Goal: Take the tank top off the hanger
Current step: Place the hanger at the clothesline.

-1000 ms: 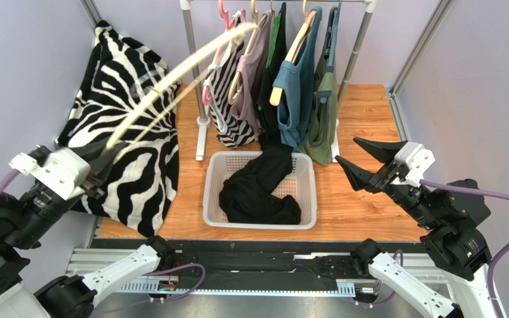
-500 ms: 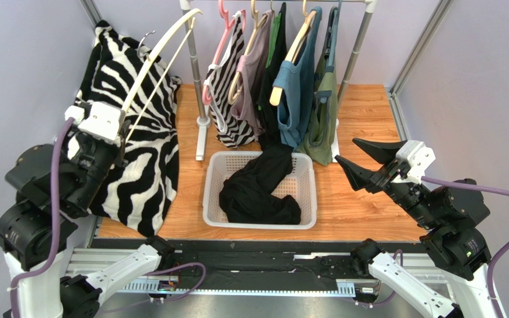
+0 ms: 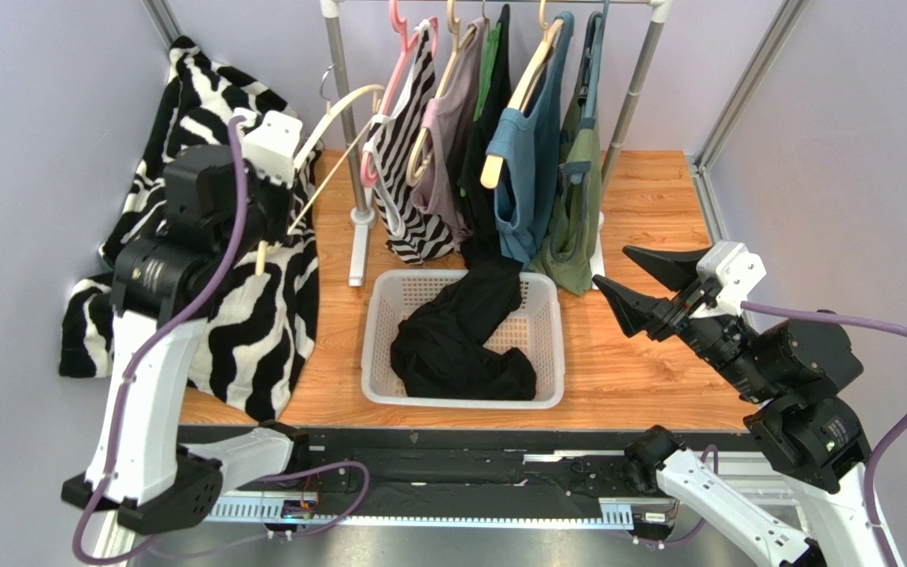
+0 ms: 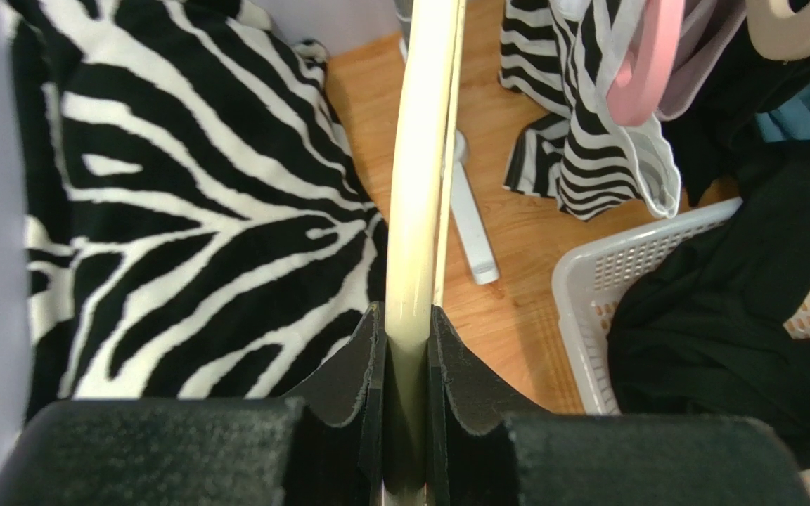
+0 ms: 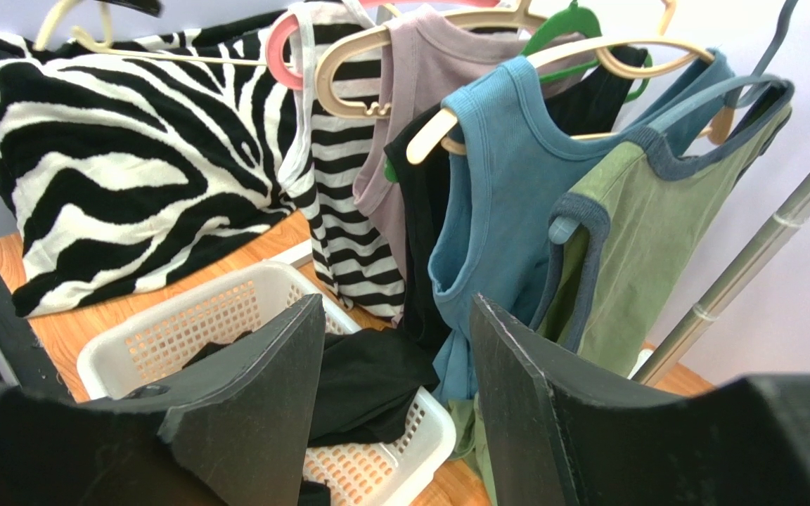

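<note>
Left gripper [image 4: 407,329] is clamped tight on the bare cream hanger [image 4: 421,158], holding it up by the rack [image 3: 357,177] around 11 o'clock, I'd guess to rehang it. The black tank top [image 3: 458,345] lies in the basket [image 3: 547,390], dead center. Right gripper [image 3: 612,268] waits at 3 o'clock, about half open and empty. The hanger's hook is hard to make out, and the top's upper end blends into the dark garment above.
</note>
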{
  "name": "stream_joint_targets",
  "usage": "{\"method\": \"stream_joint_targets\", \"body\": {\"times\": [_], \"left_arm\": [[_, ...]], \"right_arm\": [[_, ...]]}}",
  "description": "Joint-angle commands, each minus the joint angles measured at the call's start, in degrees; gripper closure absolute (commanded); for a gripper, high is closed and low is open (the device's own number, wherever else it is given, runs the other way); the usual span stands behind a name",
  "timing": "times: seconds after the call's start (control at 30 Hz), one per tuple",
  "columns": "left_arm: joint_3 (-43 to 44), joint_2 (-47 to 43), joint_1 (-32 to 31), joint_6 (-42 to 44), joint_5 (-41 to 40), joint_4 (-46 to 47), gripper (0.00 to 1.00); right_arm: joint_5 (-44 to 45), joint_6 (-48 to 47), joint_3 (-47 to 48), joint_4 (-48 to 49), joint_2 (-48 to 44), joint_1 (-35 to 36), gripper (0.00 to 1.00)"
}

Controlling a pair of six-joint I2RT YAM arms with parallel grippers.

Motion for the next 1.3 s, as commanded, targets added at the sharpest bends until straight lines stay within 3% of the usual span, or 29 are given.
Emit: {"method": "stream_joint_targets", "body": {"times": [0.0,0.3,0.77,1.27], "left_arm": [[5.23,2.65,1.49,-3.18,7.40,4.84,1.00],[10.16,10.04,2.54,-5.37,9.25,10.03,1.00],[20.35,19.62,3.25,-6.60,-0.14,11.09,1.00],[29.56,27.87,3.25,-7.92,1.87,10.23,1.00]], "right_arm": [[0.93,0.92,2.26,-0.39,1.36,-0.12,0.42],[-0.13,2.42,1.12,-0.30,2.77,-0.12,0.43],[-0.04,3.65,-1.17,0.40,2.07,-0.12,0.43],[-1.62,6.28,-4.41,2.51,1.71,-0.12,0.42]]}}
